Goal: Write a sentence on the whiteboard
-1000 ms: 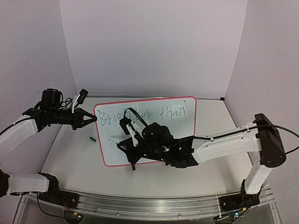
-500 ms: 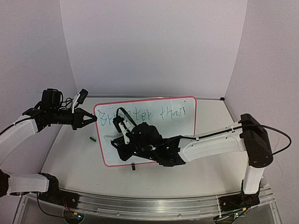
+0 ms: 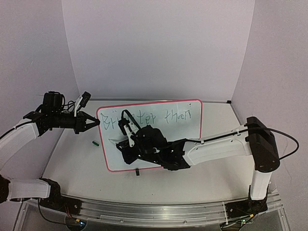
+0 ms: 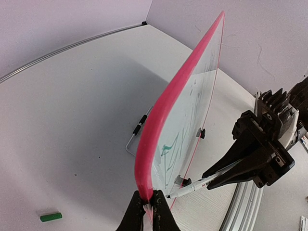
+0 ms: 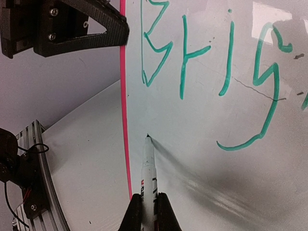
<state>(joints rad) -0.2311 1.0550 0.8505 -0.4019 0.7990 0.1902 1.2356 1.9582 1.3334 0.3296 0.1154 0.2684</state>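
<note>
Right arm (image 3: pixel 216 147) had swung left across the whiteboard (image 3: pixel 187 130). The marker (image 5: pixel 148 166) tip now met bare board under the "B". Right jaws clenched on the marker barrel. Left jaws pinched the board's left edge, probably steadying it against pen pressure. Sentence (image 3: pixel 177 116) filled the top line only; second line not begun. From above, arm and cable hid the middle letters. Green cap (image 4: pixel 50 217) lay on the surface (image 4: pixel 72 120).

Likely lab: white backdrop (image 3: pixel 159 48), aluminium rail (image 3: pixel 144 209).
</note>
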